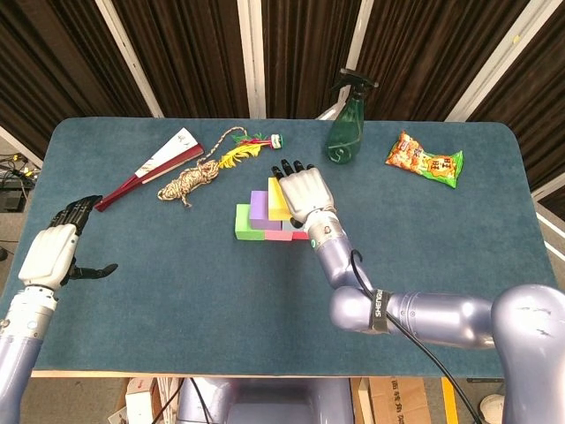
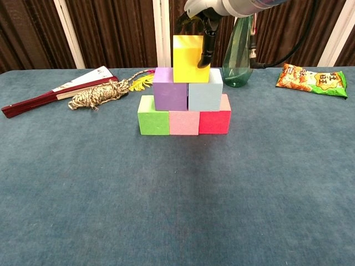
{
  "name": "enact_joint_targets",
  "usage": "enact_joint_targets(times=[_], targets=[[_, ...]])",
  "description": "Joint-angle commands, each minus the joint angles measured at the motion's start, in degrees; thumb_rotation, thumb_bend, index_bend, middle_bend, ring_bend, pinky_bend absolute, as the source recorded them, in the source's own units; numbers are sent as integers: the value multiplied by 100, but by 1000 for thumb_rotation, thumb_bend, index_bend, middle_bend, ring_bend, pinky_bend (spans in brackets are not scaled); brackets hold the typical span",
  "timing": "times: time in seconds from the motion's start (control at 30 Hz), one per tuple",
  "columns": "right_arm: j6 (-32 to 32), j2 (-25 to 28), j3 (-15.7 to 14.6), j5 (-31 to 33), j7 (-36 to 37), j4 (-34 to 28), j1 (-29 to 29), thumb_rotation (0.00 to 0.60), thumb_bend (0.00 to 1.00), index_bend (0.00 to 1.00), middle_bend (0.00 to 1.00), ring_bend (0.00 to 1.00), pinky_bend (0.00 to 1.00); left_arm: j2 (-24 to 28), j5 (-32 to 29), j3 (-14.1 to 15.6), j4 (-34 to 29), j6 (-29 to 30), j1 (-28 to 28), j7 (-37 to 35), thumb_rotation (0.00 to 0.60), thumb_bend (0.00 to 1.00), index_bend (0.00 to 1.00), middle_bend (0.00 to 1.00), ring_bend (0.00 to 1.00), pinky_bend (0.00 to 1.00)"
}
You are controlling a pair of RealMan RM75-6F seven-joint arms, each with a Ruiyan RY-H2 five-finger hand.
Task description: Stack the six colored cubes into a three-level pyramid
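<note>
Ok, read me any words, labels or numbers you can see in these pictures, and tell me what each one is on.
"SHENG...": on the black strap around the right arm, head view; the letters after that are too small to read.
Snack bag: yellow print, too blurred to read in either view.
Spray bottle, fan and cubes: no text visible.

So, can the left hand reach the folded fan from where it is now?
Probably yes. The left hand is open at the table's left edge, and only bare table lies between it and the folded fan.
</note>
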Motion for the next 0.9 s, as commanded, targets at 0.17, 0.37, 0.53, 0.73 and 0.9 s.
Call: enact_joint_targets(times=[0.17, 0.37, 0.53, 0.73, 0.9], targets=[[281, 170, 0, 95, -37, -318, -36, 600, 289, 0, 0, 37, 184, 38, 39, -13, -27, 21, 23, -63, 600, 167, 0, 33, 48, 85], [712, 604, -29, -247, 273, -929, -407, 600, 290, 0, 0, 26, 170, 71, 61, -23, -20, 37, 50, -129, 600, 166, 0, 33, 48, 85], [1017, 942, -142, -874, 771, -1449, -960, 600, 289, 0, 0, 18, 150, 61, 56, -19, 7, 38, 55, -133, 600, 167, 0, 34, 48, 85], [1355, 1217, -413, -1711, 1372, -1902, -1711, 600, 289, 0, 0, 2, 138, 12, 44, -5, 42, 50, 48, -81, 600, 166, 0, 33, 48, 85], [1687, 1304, -832, -2566, 1791, -2114, -2411, 600, 289, 0, 0, 0, 118, -65, 13, 22, 81, 44, 27, 6, 600, 166, 0, 33, 48, 85]])
